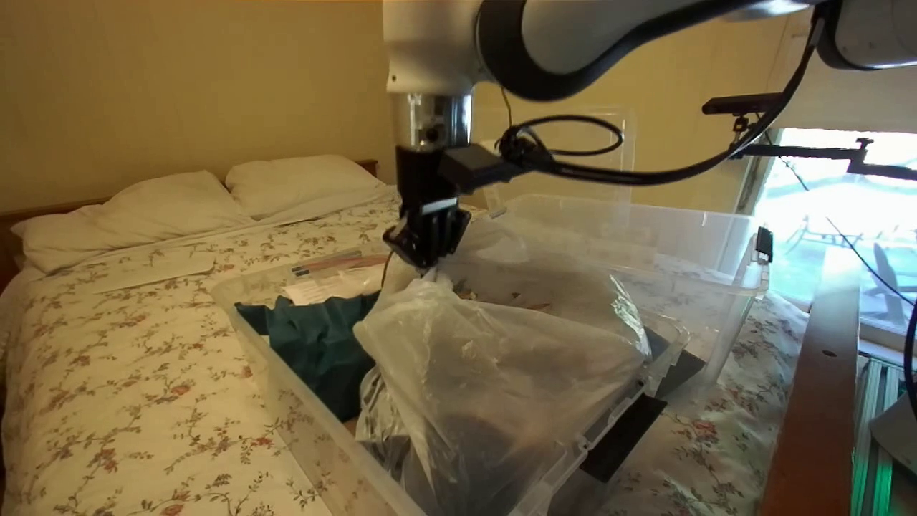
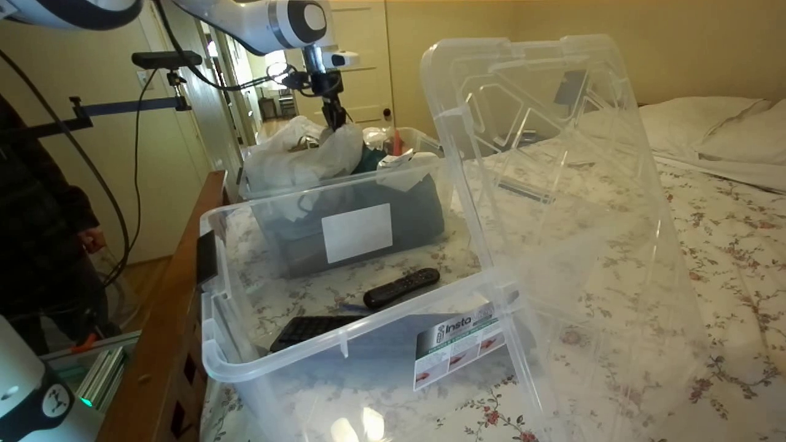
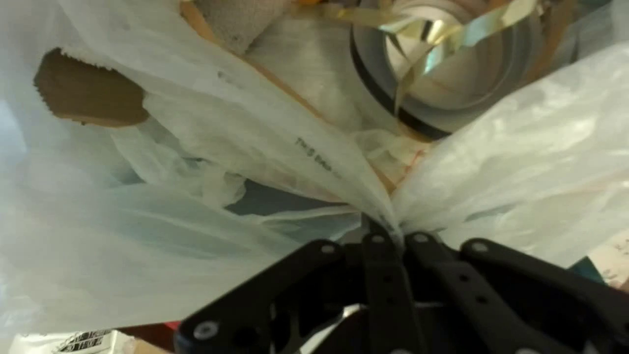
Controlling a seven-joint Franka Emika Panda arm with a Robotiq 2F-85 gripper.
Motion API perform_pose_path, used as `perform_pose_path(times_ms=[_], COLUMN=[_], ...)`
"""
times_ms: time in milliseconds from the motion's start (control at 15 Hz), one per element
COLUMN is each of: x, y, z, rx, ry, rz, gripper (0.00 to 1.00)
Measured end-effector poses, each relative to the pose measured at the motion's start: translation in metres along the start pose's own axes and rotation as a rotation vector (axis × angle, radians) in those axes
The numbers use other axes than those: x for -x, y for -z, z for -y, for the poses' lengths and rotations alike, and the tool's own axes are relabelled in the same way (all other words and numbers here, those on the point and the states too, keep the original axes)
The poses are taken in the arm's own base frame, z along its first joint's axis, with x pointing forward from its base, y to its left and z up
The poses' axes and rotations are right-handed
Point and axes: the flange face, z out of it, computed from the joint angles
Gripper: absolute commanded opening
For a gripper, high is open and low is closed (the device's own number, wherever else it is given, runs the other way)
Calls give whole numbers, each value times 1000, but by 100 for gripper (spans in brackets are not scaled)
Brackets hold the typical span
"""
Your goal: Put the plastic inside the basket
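The plastic bag is thin, milky film, crinkled and half see-through, with small dark print along one fold and a ragged hole through which brown shows. The claw is pressed together, pinching a gathered pleat of it. The bag lies in the filled tub, a clear, hard-walled box, taking up the half toward the railed edge of the bench, next to crumpled teal fabric. A round grey-rimmed thing and a shiny gold strip show in the bag's mouth. The bench is a bed in pale cloth printed with small red flowers, pillows along one edge and a wooden rail along the opposite one. Near the rail, beside the filled tub, stands a second tub, with a clear ribbed lid on edge beside it. The wall is yellowish; an exterior view shows a panelled door and a person beyond the rail. The bag's gathered peak points up into the claw, and its long axis, so far as slack film has one, slopes down from there toward the railed edge.
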Motion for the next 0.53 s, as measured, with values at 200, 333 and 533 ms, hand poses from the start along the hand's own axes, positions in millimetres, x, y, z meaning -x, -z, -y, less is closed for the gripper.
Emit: perform_pose_path(times_ms=[200,333,533], x=[3,10,17], y=[70,120,153], z=[-12,-25,-40], rx=[-122,-219,-264], ry=[26,48,57], rz=[-20,-35,-53], gripper=[0,1,0])
